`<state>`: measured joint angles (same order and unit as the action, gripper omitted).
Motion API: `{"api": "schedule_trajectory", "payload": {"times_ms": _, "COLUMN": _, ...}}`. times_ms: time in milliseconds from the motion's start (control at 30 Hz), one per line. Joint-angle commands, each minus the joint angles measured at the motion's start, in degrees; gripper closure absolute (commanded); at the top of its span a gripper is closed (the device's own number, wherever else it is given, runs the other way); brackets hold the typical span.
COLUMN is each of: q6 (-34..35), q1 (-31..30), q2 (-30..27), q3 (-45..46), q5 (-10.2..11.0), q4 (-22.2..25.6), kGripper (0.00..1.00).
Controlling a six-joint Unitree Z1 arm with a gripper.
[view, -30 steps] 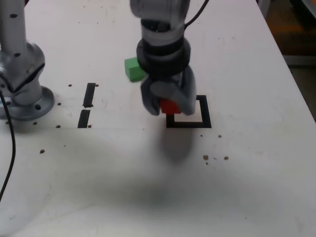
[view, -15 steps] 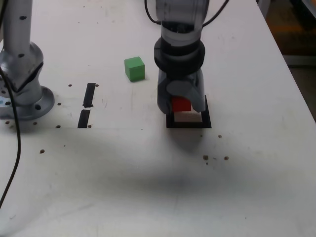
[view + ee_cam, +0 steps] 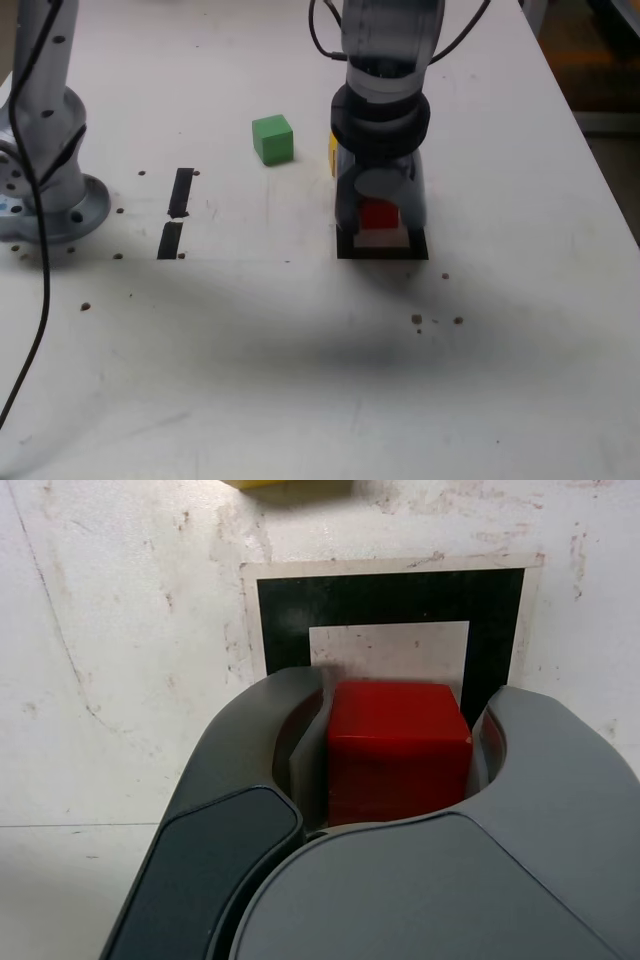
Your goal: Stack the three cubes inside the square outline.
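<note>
My gripper [image 3: 380, 213] is shut on the red cube [image 3: 379, 214], holding it low over the square outline [image 3: 382, 251]. In the wrist view the red cube [image 3: 397, 748] sits between the grey jaws of the gripper [image 3: 397, 742], right over the white centre of the square outline [image 3: 390, 596]. The green cube [image 3: 272, 139] rests on the table to the exterior view's left of the arm. Only a sliver of the yellow cube [image 3: 332, 152] shows behind the gripper, and its edge [image 3: 290, 486] appears beyond the outline in the wrist view.
Two short black strips [image 3: 176, 211] lie on the white table [image 3: 300, 340] at the exterior view's left. The arm's grey base [image 3: 45, 170] stands at the far left with a black cable [image 3: 35, 290]. Small dark crumbs [image 3: 435, 320] lie near the outline.
The gripper has carried the red cube to the exterior view's right, from the outline's left edge to over its centre, and lowered it. The green cube has come into full view.
</note>
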<state>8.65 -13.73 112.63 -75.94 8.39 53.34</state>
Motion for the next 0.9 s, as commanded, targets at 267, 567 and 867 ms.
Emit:
{"api": "schedule_trajectory", "payload": {"times_ms": 267, "q6": 0.02, "q1": 0.2, "q2": -0.02, "q3": 0.09, "q5": 0.26, "q4": -2.16, "kGripper": 0.86}}
{"api": "schedule_trajectory", "payload": {"times_ms": 567, "q6": 0.49, "q1": 0.78, "q2": -0.26, "q3": 2.52, "q5": -2.21, "q4": -2.74, "kGripper": 0.41}}
{"api": "schedule_trajectory", "payload": {"times_ms": 867, "q6": 0.24, "q1": 0.81, "q2": -0.92, "q3": 3.4, "q5": -2.02, "q4": -5.22, "kGripper": 0.24}}
